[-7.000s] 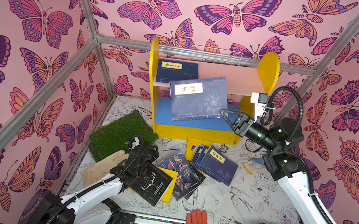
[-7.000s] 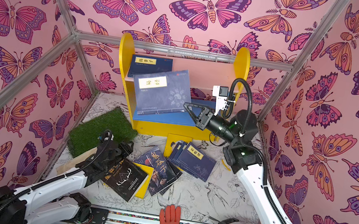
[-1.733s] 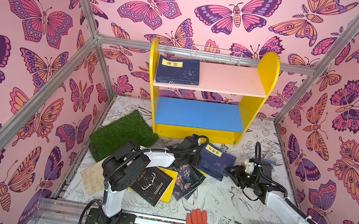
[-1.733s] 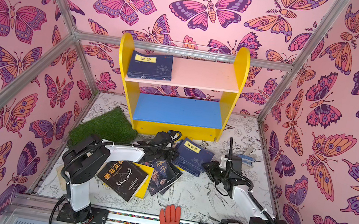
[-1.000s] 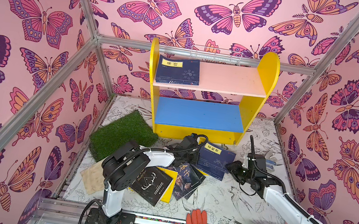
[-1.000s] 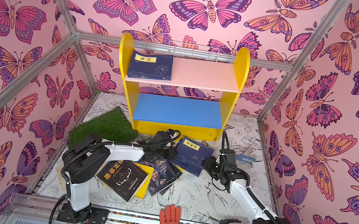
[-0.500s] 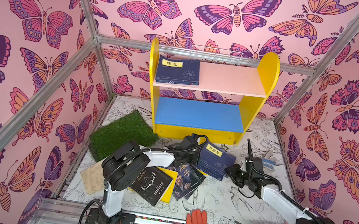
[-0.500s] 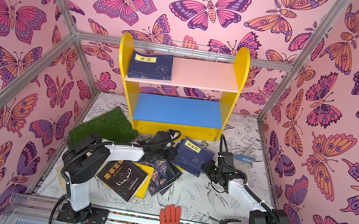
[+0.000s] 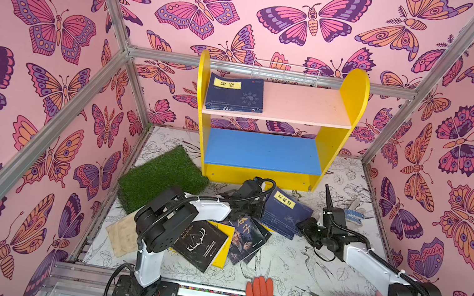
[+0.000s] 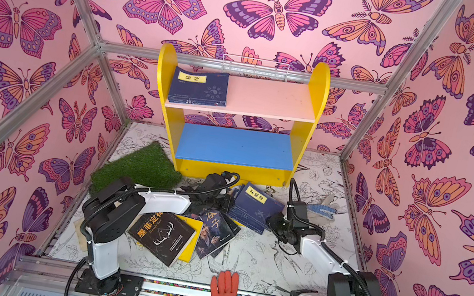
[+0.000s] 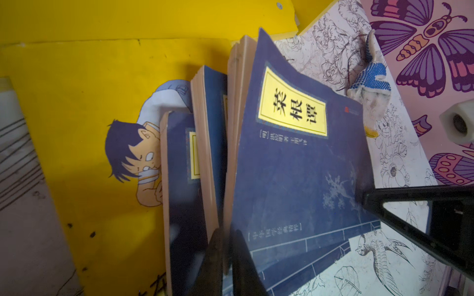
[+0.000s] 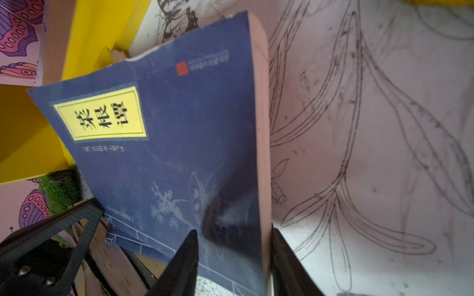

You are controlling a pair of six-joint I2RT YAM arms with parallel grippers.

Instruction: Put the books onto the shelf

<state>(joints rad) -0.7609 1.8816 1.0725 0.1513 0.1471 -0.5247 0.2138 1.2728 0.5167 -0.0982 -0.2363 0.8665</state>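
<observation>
both arms lay low over the floor (image 9: 291, 263) before the shelf (image 9: 348, 109). the left arm (image 9: 208, 208) stretched out across the scattered books (image 9: 200, 243), and the left gripper (image 11: 225, 246) was pinched tight on the left edge of the top navy book (image 9: 284, 210) (tipped up on the fanned navy pile (image 11: 184, 205)). the right arm (image 9: 367, 260), elbow folded, pointed in from the opposite side; the right gripper (image 12: 232, 246) had its jaws parted either side of that book's corner. a second navy book (image 9: 234, 94) lay flat on the pink upper board (image 9: 302, 104).

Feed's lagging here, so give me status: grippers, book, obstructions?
Left gripper shut on top navy book, cover edge. Right gripper open, straddling its page edge. Book tilted on the pile. Shelf front unblocked.
</observation>
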